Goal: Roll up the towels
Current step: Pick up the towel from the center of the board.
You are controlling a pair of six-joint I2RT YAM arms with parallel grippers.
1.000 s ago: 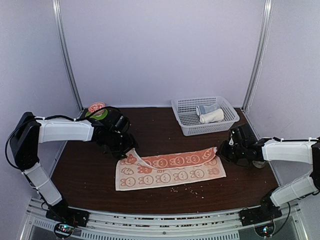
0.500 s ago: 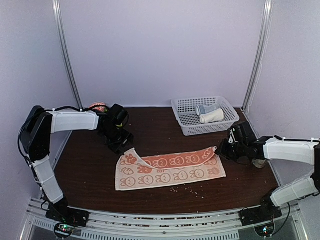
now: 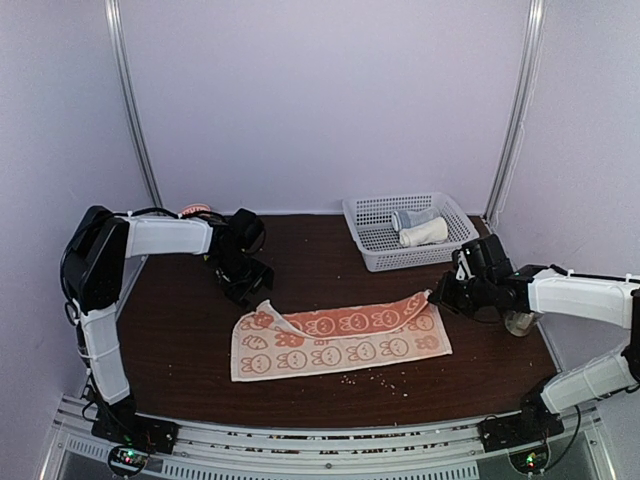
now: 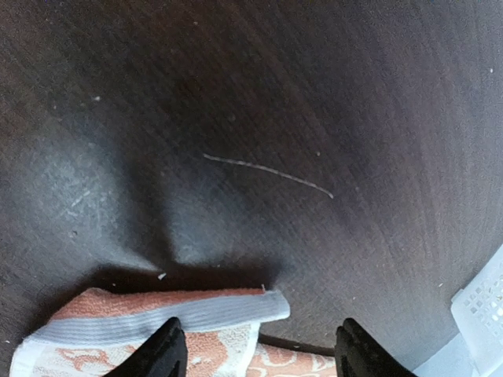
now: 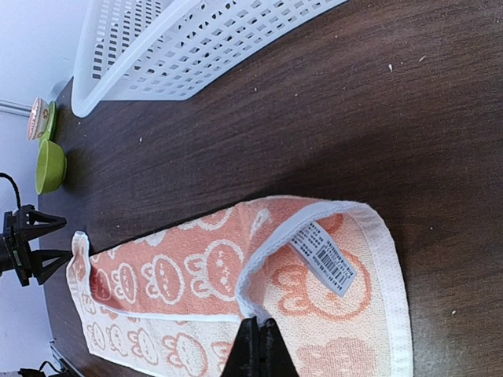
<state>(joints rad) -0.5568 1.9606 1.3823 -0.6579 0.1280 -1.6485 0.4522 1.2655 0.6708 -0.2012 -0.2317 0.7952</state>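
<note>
The orange towel (image 3: 340,340) lies flat on the counter (image 3: 180,330), far edge lapped over toward me. It looks light and limp, apt to bunch or slide, so I'd take it by the white hem at the corners. My right pincer (image 5: 258,326) is pressed together, apparently nipping that hem at the right end; the left pincer (image 4: 259,334) hangs spread and empty over the far-left corner.

The towel (image 3: 340,338) is orange-red with white rabbit faces and a white hem; its tag (image 5: 324,257) is white with black print. The table (image 3: 170,335) is dark brown woodgrain, the basket (image 3: 410,258) white lattice
</note>
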